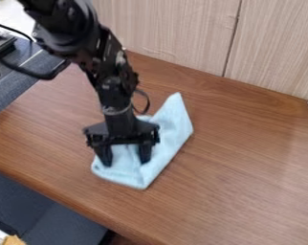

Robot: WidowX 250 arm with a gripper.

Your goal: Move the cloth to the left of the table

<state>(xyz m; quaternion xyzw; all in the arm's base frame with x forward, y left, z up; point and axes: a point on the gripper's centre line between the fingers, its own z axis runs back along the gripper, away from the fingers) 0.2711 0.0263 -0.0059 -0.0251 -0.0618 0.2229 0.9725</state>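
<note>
A pale-blue, soft fabric cloth [174, 123], folded to an uneven, pointed shape with a few creases, lies on the smooth brown wood-grain desk [246, 158], just left of the view's middle. The black two-fingered pincer [125, 160] stands wide over it, fingertips down at the fabric. Behind rise pale, finely streaked panels [169, 28].

Lab-like room: robot arm [115, 87], table [246, 167]

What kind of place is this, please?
Probably a room with a robot test table: a black arm over a wooden table, a blue cloth under its hand, and wood-look panels behind.
</note>
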